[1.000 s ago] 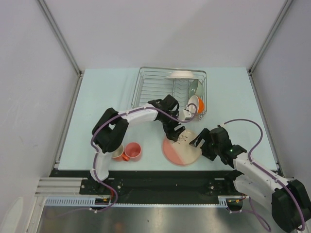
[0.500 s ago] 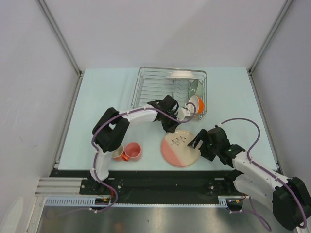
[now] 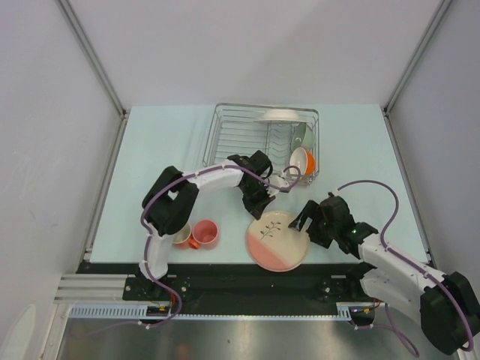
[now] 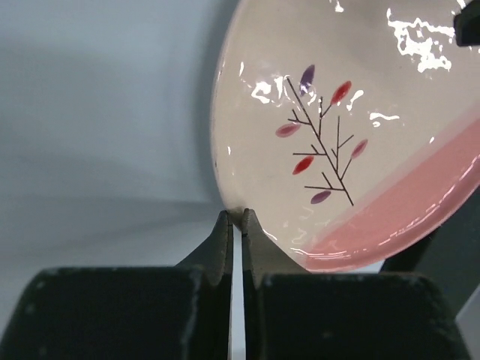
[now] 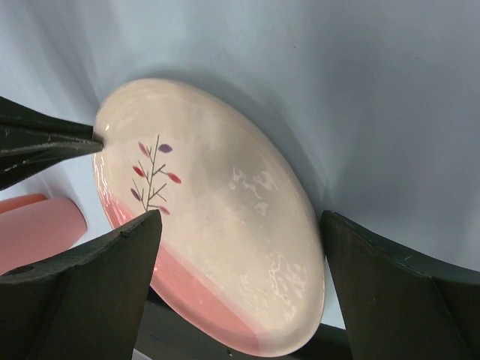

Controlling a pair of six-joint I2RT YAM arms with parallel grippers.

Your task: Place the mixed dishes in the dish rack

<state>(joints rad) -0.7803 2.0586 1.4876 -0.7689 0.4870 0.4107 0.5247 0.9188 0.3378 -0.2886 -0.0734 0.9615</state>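
Here pink-and-cream plate [image 4: 337, 112] edge hidden inside left end effector [image 4: 233, 214] (clamped).

The silver wire dish rack [image 3: 240, 135] holds a white dish [image 3: 279, 115], a pale green bowl [image 3: 300, 136] and an orange-red mug [image 3: 303, 162] at its right end. A round pink-and-cream plate [image 3: 277, 240] and a pink cup [image 3: 204, 233] are in front of it.

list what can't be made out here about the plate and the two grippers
- Top external: fingertips of the left gripper on the pink-and-cream plate, covered by its own wrist.
- Left wrist: the plate's right side, cut off by the frame edge.
- Right wrist: whether the right gripper touches the plate; its fingers mask the rim where they meet.
- Top external: the cream-lined cup beside the pink mug, partly under the left arm.
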